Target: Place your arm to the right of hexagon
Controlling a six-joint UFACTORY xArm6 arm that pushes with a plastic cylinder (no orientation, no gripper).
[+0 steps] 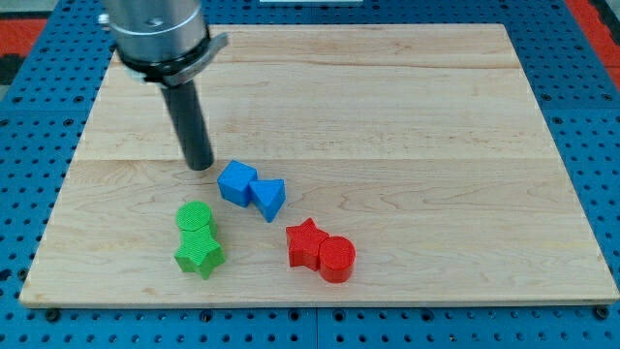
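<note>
while parked toward the view's top of the green hexagon point(196, 217), near it but clearly apart, my tip point(200, 167) down on the wooden surface point(407, 107). end effector: bare dark rod, no jaws to open or close, nothing held, nothing touched.

taking the faceted-looking green block as the hexagon. facets too small to confirm, so a judgement only.

neighbours, all placed from the hexagon:
- green star point(200, 255): touching it on the view's bottom side
- blue cube point(235, 181): just up and to the view's right, small gap
- blue triangle point(269, 199): further to the view's right, touching the cube
- red star point(304, 242) and red cylinder point(337, 259): well to the view's right and slightly lower, touching each other

handling, judged by looks: small rigid plastic, light, not fragile, smooth base on smooth wood. likely to slide at the lightest nudge. push on a flat face probably goes straight; push on an edge probably spins it and drags the star along.

no hold needed or wanted here. goal spot: bare wood just to the view's right of the hexagon, below the blue pair and short of the red star. tight pocket. direct route runs through the gap beside the blue cube, so risk of clipping cube or hexagon. better to approach wide, stop short of contact.
</note>
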